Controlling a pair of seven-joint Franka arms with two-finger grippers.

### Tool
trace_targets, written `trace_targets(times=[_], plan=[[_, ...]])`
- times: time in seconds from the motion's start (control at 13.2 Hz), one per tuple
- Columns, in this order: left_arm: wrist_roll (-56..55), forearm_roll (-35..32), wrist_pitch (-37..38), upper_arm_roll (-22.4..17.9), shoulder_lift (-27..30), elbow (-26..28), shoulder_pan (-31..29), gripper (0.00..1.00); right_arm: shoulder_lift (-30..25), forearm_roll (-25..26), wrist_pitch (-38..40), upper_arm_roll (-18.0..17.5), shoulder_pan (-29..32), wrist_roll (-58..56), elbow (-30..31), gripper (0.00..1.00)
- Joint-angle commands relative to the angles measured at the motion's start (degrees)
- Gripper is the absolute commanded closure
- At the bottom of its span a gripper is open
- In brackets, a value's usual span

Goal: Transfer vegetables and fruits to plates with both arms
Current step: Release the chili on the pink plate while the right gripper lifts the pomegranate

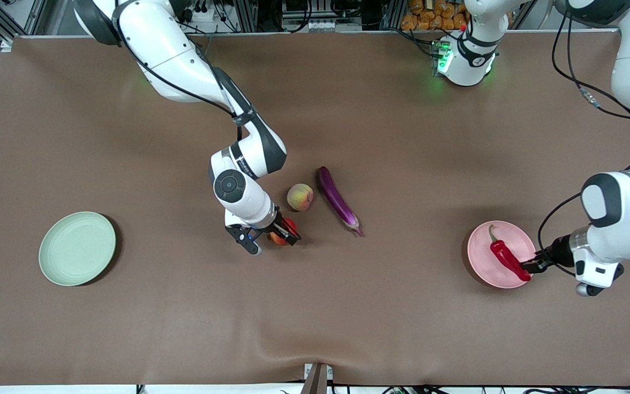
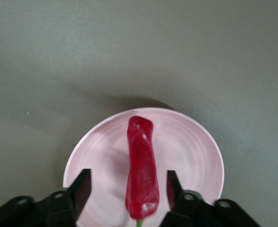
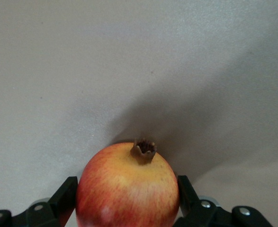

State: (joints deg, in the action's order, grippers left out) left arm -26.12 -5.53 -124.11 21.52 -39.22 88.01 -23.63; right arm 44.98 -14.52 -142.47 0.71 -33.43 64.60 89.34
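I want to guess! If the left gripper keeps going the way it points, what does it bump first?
Probably the red chili pepper. The left gripper is open, and the pepper lies between its fingers on the pink plate, right in its line.

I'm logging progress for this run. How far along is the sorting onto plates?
Done: the chili pepper lies on the pink plate, and the left pincer stands open around it. In hand: the right pincer is closed on the pomegranate. Left: the peach and eggplant sit on the table, and the green plate holds nothing.
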Motion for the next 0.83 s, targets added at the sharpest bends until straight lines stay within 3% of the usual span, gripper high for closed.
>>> trace_targets(times=[0.0, 0.3, 0.53, 0.75], plan=[[-0.2, -1.1, 6.2, 2.3, 5.9, 0.7, 0.4, 0.0, 0.2, 1.1, 1.5, 0.2, 0.9, 0.6, -3.6, 1.0], [-1.2, -1.0, 11.3, 7.7, 11.4, 0.7, 3.1, 0.0, -3.3, 1.3, 34.6, 0.1, 10.1, -10.6, -13.7, 1.0], [-12.0, -1.1, 13.5, 14.5, 12.2, 0.5, 4.7, 0.0, -9.5, 1.9, 45.3, 0.3, 19.3, -30.3, -12.0, 1.0], [-19.5, -1.2, 13.5, 16.1, 12.2, 0.3, 10.1, 0.0, -12.4, 13.3, 47.0, 0.8, 27.9, -49.0, -6.5, 1.0]])
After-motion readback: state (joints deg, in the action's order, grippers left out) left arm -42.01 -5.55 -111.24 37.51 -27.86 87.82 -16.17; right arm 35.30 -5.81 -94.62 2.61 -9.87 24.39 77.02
